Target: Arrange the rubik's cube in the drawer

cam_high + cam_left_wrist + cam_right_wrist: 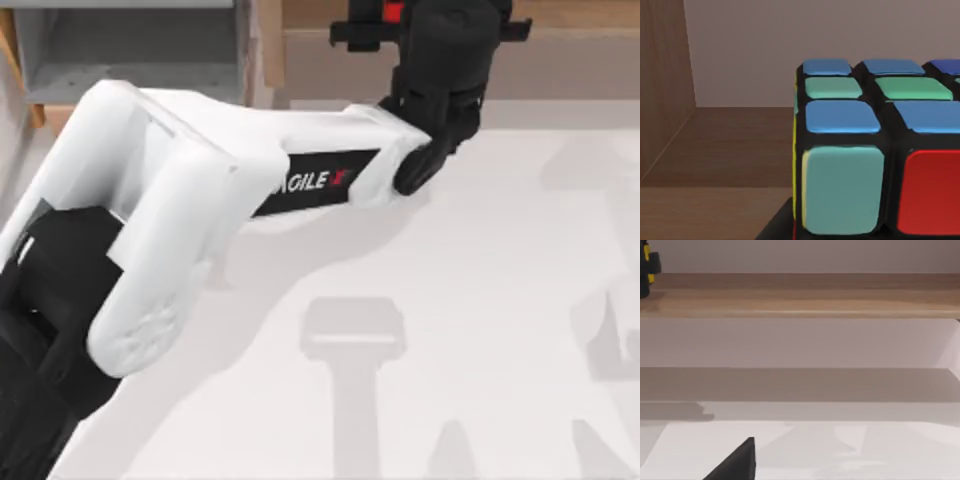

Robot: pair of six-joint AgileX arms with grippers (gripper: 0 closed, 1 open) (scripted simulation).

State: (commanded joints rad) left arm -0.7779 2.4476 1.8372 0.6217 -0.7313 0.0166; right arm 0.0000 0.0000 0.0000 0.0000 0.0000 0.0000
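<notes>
The rubik's cube (875, 150) looms close in the left wrist view, showing blue, green, teal and red stickers on a black grid. A black finger (776, 226) of my left gripper lies under its near edge. From above, my left gripper (425, 25) reaches to the table's far edge, shut on the cube, whose red sticker (393, 10) peeks out over the brown wooden ledge. The drawer (130, 50), with grey floor and walls, stands open at the far left, apart from the gripper. A black part of my right gripper (737, 462) hangs low over the white table.
A long brown wooden shelf ledge (805, 292) runs along the back, with a wooden side wall (662, 85) next to the cube. My white left arm (200, 190) lies across the table's left half. The white table (480, 300) stretches to the right.
</notes>
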